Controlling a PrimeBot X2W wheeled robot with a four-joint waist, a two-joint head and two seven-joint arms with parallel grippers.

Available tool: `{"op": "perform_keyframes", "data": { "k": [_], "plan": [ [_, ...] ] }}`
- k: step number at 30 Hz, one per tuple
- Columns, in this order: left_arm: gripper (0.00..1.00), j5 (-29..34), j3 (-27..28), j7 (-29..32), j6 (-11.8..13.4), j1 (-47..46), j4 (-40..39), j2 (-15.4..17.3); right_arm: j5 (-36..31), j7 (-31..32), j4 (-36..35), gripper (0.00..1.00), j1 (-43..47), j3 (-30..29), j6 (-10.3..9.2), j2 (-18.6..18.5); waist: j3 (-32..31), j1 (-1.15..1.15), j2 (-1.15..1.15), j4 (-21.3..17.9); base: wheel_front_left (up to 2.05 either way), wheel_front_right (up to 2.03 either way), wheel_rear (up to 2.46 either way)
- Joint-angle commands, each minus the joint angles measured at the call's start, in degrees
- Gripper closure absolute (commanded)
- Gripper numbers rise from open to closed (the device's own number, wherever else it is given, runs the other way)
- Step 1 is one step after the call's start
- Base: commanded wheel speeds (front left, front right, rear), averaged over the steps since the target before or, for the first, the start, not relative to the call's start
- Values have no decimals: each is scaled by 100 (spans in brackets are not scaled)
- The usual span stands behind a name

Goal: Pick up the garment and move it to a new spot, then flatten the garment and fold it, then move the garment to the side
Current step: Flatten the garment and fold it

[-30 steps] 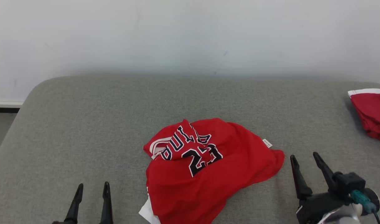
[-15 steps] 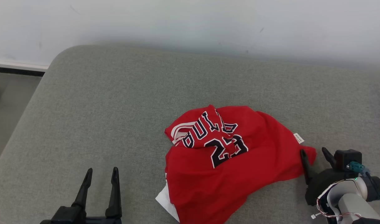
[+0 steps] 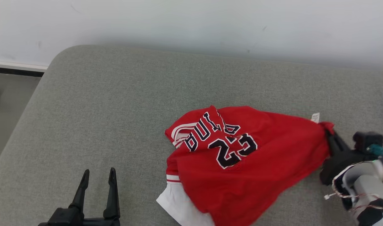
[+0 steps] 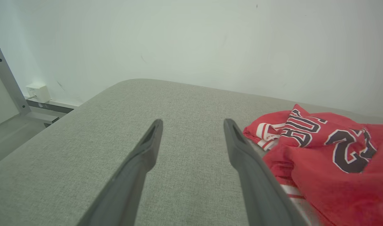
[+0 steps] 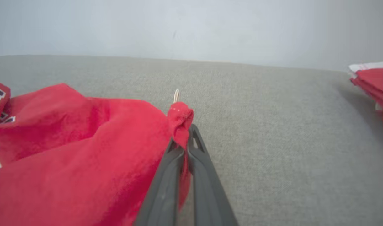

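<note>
Plainly, the right pincer (image 3: 327, 133) was clenched on one small bunched corner of the red garment (image 3: 241, 166), just beside its white label (image 3: 315, 117). The right wrist view showed a knot of cloth squeezed between the dark fingers near their tips. The rest of the garment lay crumpled on the grey fabric-topped desk (image 3: 116, 110), right of the middle, with its lettering and number twisted on top and a white layer (image 3: 182, 204) poking out at the near side. The left pincer (image 3: 98, 172) stood released with its jaws wide, over bare desk to the garment's left, touching nothing.

The main risk seemed to be the hold itself. It was a thin pinch close to the fingertips, so the corner could slip free once the garment's weight or the drag of the cloth top came onto it.

A lift by that single corner would probably let the cloth hang in a rope and land more tangled, making the flattening harder.

Whether the white layer belonged to the same piece could not be told. If it was separate, it might be left behind or get dragged askew.

A stack of red cloth (image 5: 373, 81) lay off to the right — a carry in that direction could brush and disturb it.
</note>
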Motion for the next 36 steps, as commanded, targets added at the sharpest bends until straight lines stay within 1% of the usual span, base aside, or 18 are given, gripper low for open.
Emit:
{"op": "perform_keyframes", "data": {
  "k": [1,3,6,10,12,15,16,17,19,21,25,26,29,33,36],
  "plan": [
    [0,-40,-1,-17,8,-19,-1,-3,84,-32,-62,100,-91,1,5,-233,-25,0,-1,-16,0,0,0],
    [0,-48,-21,-17,1,-30,1,-3,180,-6,-162,100,-266,56,5,-543,-22,0,-1,0,0,0,0],
    [0,-52,-64,-17,-20,-60,4,-4,257,203,-247,100,-619,179,5,-1004,15,0,-1,63,0,0,0],
    [0,-93,-64,-17,-2,-24,15,-4,403,488,-187,100,-1110,318,5,-1282,69,0,-1,110,0,0,0],
    [0,-98,-77,-17,-5,-31,20,-4,415,513,-111,100,-1237,315,5,-1325,85,0,-1,123,0,0,0],
    [0,-116,-125,-17,-9,-96,48,-4,325,555,212,100,-1482,349,5,-1341,109,0,-1,183,0,0,0],
    [0,-118,-131,-17,-10,-113,61,-3,283,511,287,32,-1545,386,5,-1308,109,0,-1,192,0,0,0],
    [0,-122,-138,-17,-12,-125,76,-3,258,498,398,0,-1552,416,5,-1265,97,0,-1,199,0,0,0],
    [0,-103,-148,-17,-18,-121,95,-4,247,352,496,0,-1568,449,5,-1211,52,0,-1,187,0,0,0],
    [0,-77,-139,-17,-5,-82,91,-4,170,161,515,0,-1576,497,5,-1243,-12,0,-1,136,0,0,0],
    [0,-12,-34,-17,-39,52,119,-3,133,-60,256,0,-1446,437,5,-1149,-211,0,-1,-54,0,0,0],
    [0,10,0,-17,-45,75,116,-2,130,-80,117,0,-1362,425,5,-1102,-266,0,-1,-109,0,0,0],
    [0,58,79,-17,-54,164,86,-3,82,-75,-615,0,-1001,262,5,-1018,-394,0,-1,-280,0,0,0],
    [0,81,209,-17,-103,251,66,-3,40,-67,-1604,0,-252,-29,5,-799,-493,0,-1,-476,0,0,0],
    [0,97,281,-17,-116,279,44,-4,-28,-68,-2216,0,392,-215,5,-656,-544,0,-1,-571,0,0,0]
  ]
}}
